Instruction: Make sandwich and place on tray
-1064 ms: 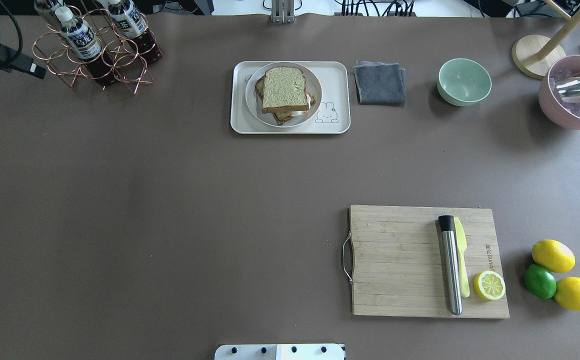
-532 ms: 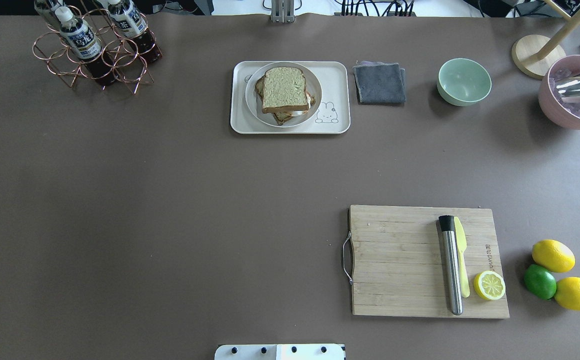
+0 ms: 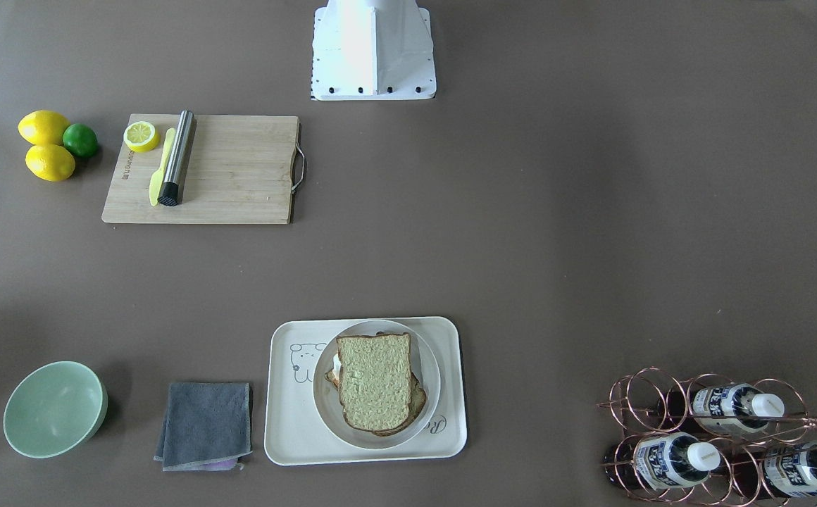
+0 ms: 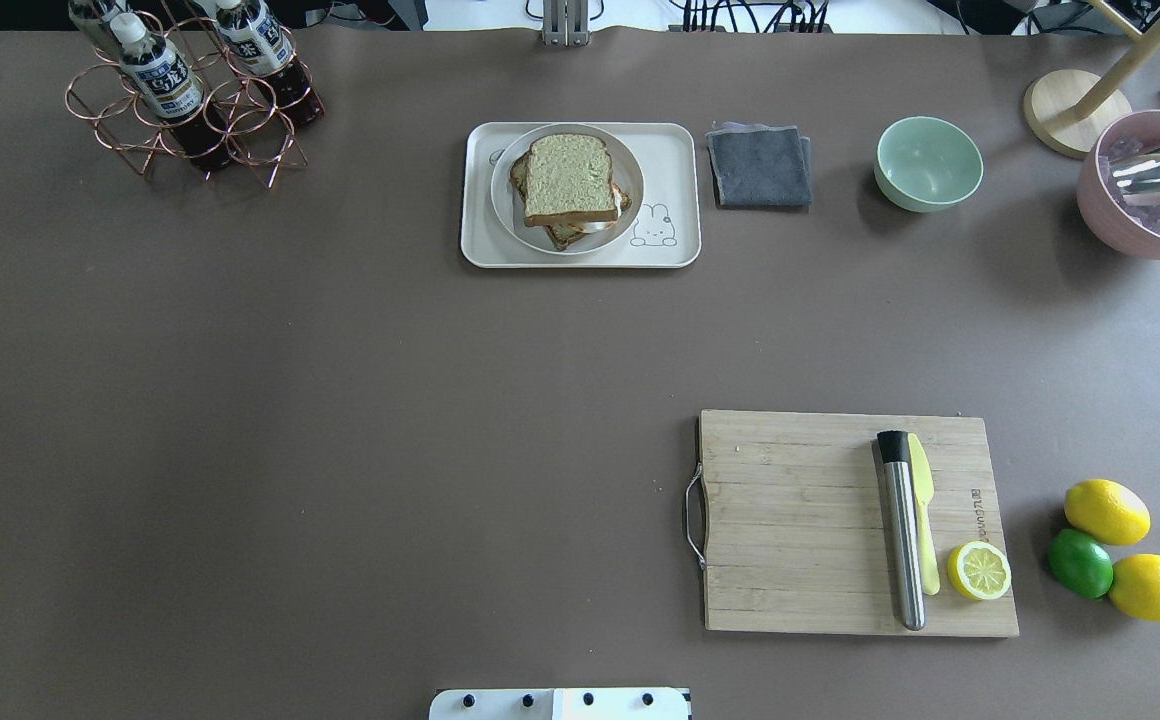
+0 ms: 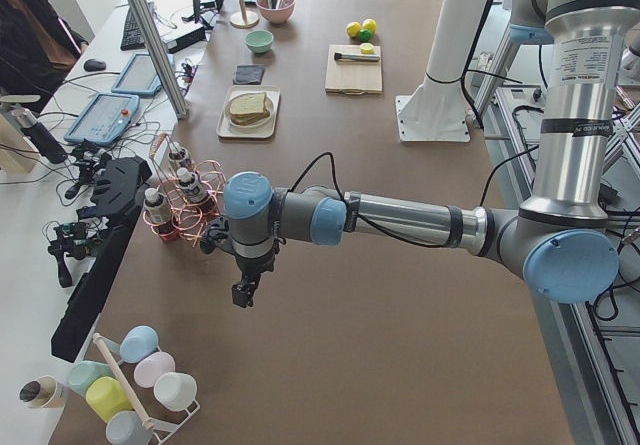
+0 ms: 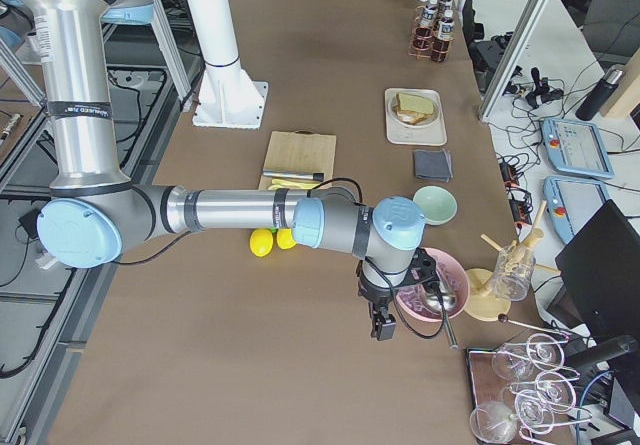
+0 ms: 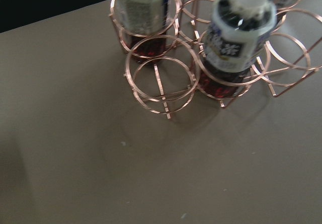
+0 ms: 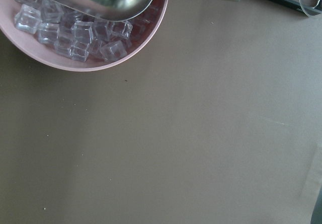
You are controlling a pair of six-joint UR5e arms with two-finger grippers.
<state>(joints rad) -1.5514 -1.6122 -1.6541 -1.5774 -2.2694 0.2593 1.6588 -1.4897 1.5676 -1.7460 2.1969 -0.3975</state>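
The sandwich point(image 4: 568, 180), two bread slices with egg white showing at the edge, lies on a round white plate point(image 4: 632, 170) that sits on the cream tray point(image 4: 675, 150) at the far middle of the table. It also shows in the front-facing view point(image 3: 375, 380) on the tray point(image 3: 289, 429). My left gripper point(image 5: 243, 290) hangs over the left part of the table, beside the bottle rack. My right gripper point(image 6: 383, 327) hangs by the pink ice bowl at the right end. Both show only in the side views, so I cannot tell whether they are open or shut.
A copper rack with bottles point(image 4: 190, 100) stands far left. A grey cloth point(image 4: 760, 165), a green bowl point(image 4: 928, 162) and a pink bowl of ice with a scoop point(image 4: 1155, 185) are far right. A bamboo board point(image 4: 800, 520) holds a muddler, a knife and a half lemon; lemons and a lime point(image 4: 1080, 562) lie beside it.
The dark part of my left arm at the overhead view's top left edge has moved out of that view to the left. Nothing on the table has moved.
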